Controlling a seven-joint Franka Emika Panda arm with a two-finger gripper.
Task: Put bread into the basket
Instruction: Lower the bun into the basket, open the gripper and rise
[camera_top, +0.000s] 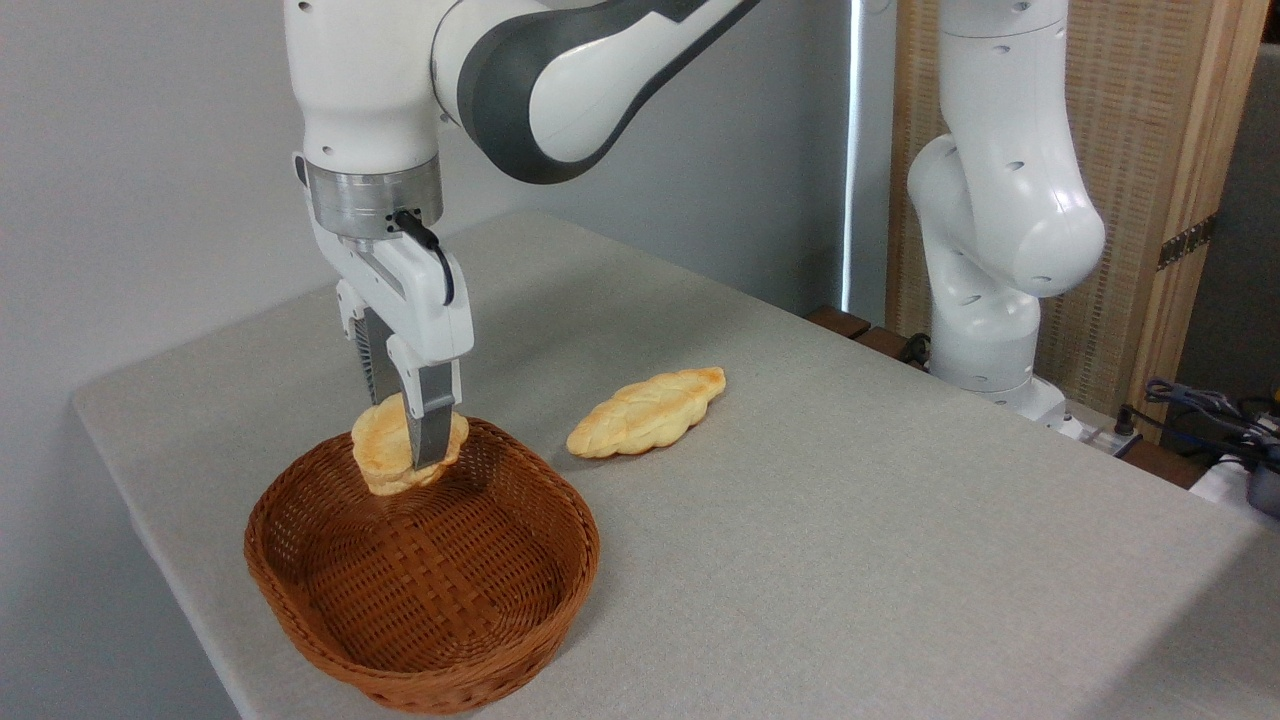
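The bread (385, 455), a small golden-orange bun, hangs in the air just over the far rim of the basket (300, 610). My gripper (415, 458) is shut on the bun, one dark finger in front of it and the other hidden behind. The basket is oval, reddish-brown wicker, and sits near the table's front left corner with nothing lying inside it.
A longer pale braided loaf (648, 412) lies on the grey table to the right of the basket. The arm's white base (990, 300) stands at the table's far right edge, with cables (1200, 410) beside it. The table's left edge runs close to the basket.
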